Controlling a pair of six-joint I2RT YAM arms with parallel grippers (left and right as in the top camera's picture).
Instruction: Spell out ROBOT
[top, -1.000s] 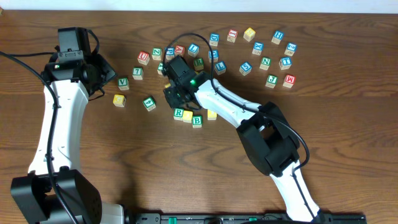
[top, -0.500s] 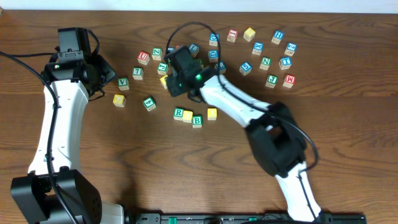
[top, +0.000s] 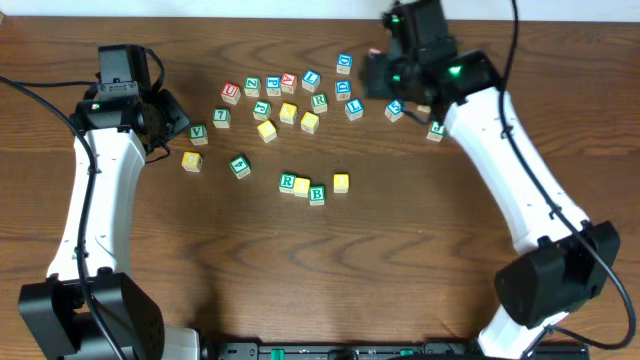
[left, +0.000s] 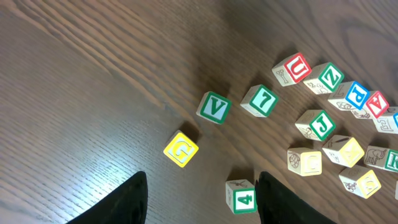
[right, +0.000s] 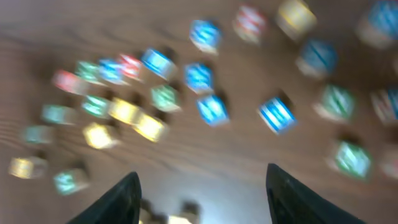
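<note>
**1. Word row.** The row lies at the centre of the desk, in front of the loose blocks. From the left it reads R block, a yellow block touching it, then the B block touching that. A second yellow block sits just beside the B block, across a small gap and slightly out of line. Both yellow faces are too small to read; by position they probably serve as the two Os. Keeping the row apart from the pile lets the word read alone.

**2. Right tool**. Released. Its fingers stand spread at the lower edge of the right wrist view, with nothing between them. It hangs above the right group at the far side of the desk. That view is motion-blurred, so no letter can be read. The arm is probably there to fetch a T, the one letter the row lacks.

**3. Left tool**. Released and empty, above the left of the desk near the G block, V block, 7 block and 4 block. None of these fits the word, so this arm is probably held clear of the other's work.

**4. Next move.** Find the T, grip it across two flat sides, and set it right of the second yellow block. The neighbours lie close together, so spread fingers may nudge them.
</note>
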